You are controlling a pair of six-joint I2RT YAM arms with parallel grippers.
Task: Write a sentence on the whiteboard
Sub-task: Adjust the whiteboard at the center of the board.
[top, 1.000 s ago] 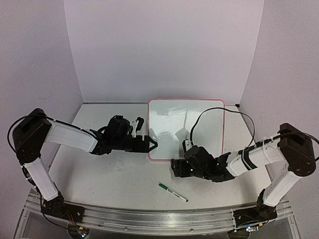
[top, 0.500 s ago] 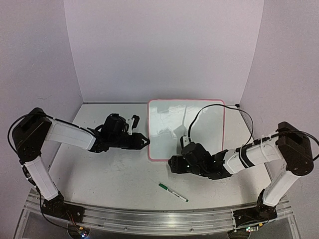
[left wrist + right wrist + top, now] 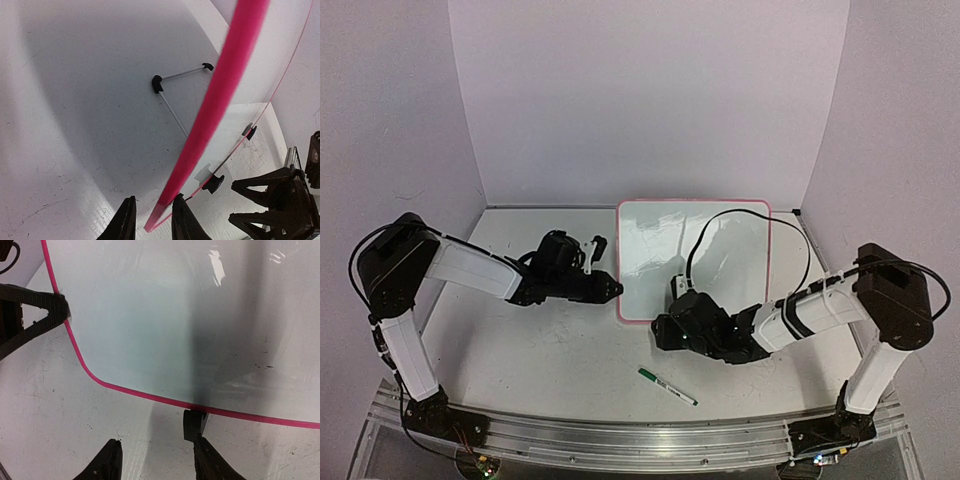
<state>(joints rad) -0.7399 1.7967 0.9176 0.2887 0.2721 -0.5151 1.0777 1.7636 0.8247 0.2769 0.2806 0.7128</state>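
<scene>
The left hand (image 3: 154, 198) straddles the left rim of the whiteboard (image 3: 655, 245), with a finger close on each side; I cannot tell whether it clamps. The whiteboard sits mid-tabletop (image 3: 550, 350) and shows no readable writing. The right hand (image 3: 157, 440), spread and empty, hangs at the near rim. The green marker (image 3: 668, 387) lies just nearer, slanting left-far to right-near, closest to this arm; its label is illegible.

Robot lab test cell. 2 arms, left arm (image 3: 470, 268) and right arm (image 3: 820, 315), sit bolted on an aluminium rail (image 3: 620, 437) at the near edge. Exposed black cable (image 3: 740, 210) loops off the right one. Plain white backdrop panels (image 3: 650, 100) box in 3 sides. White tabletop (image 3: 550, 340) is scuffed and scratched.
</scene>
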